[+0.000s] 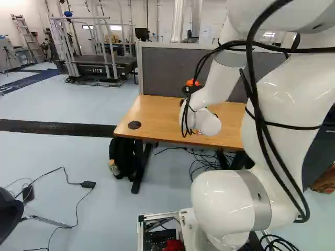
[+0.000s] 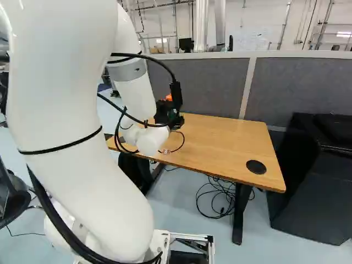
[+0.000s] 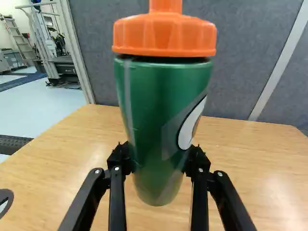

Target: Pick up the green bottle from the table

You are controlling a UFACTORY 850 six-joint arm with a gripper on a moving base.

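My gripper [image 2: 168,114] is at the far side of the wooden table [image 2: 225,140], partly hidden by the arm and cables. Above it shows the orange cap of the green bottle [image 1: 191,82] in the left base view. Seen from the wrist, the gripper [image 3: 158,159] has one finger on each side of the upright bottle [image 3: 156,106], shut on its lower body. The bottle's rounded base stands out against the tabletop; whether it touches the wood I cannot tell.
Grey partition panels [image 2: 308,91] rise behind the table. A black cabinet [image 2: 313,176] stands to its right. Under it are looped cables [image 2: 217,198] and a black bag [image 1: 123,157]. More cables [image 1: 65,225] lie on the floor at the left.
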